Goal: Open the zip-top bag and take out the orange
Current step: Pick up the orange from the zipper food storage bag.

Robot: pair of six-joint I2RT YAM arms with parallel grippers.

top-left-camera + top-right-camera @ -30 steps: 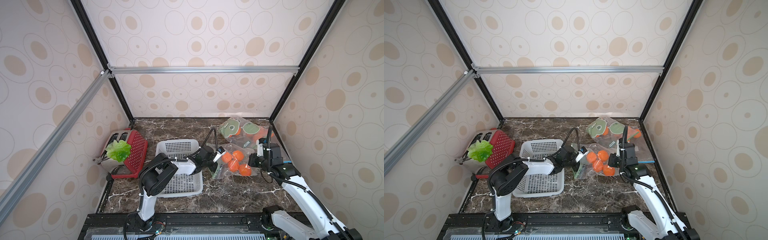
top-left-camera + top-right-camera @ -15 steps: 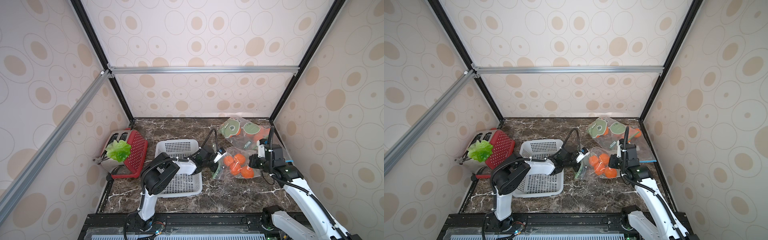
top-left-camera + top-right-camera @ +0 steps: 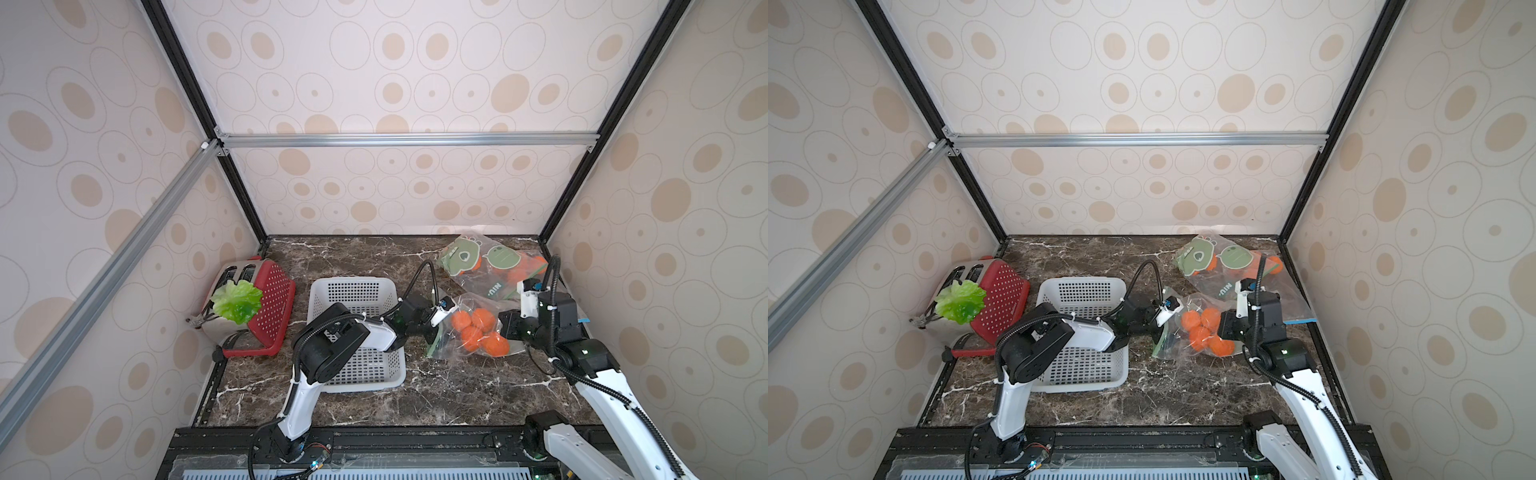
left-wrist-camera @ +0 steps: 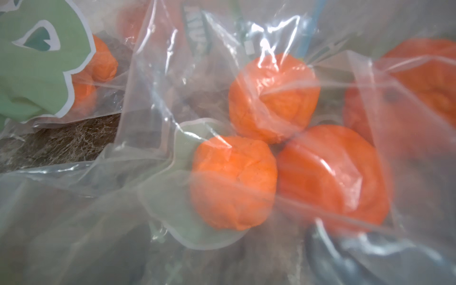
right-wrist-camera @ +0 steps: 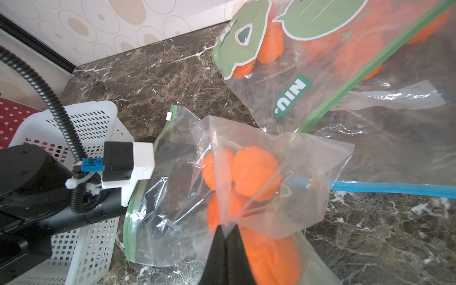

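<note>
Well to the left of the basket (image 3: 353, 286) sits the red toaster (image 3: 270, 299), out of your way. Just right of the basket, your left hand (image 3: 437, 330) is spread wide, its fingers inside the green-zipped mouth of the zip-top bag (image 3: 457, 353), so the bag looks open already. The oranges (image 3: 471, 332) lie bunched inside it, further right of the basket, and the nearest orange (image 4: 233, 182) is just ahead of that hand. They look soft and light and would probably dent, so close gently across the nearest one's middle. The film is thin, slick and crumpled, and it could catch between finger and fruit. On the bag's side away from the basket, your right hand (image 5: 225, 230) is pinched tight on a fold of film, anchoring it. A printed bag (image 3: 490, 266) crowds the corner beyond. Your open room for pulling out is back toward the basket, over bare surface (image 3: 436, 399).
</note>
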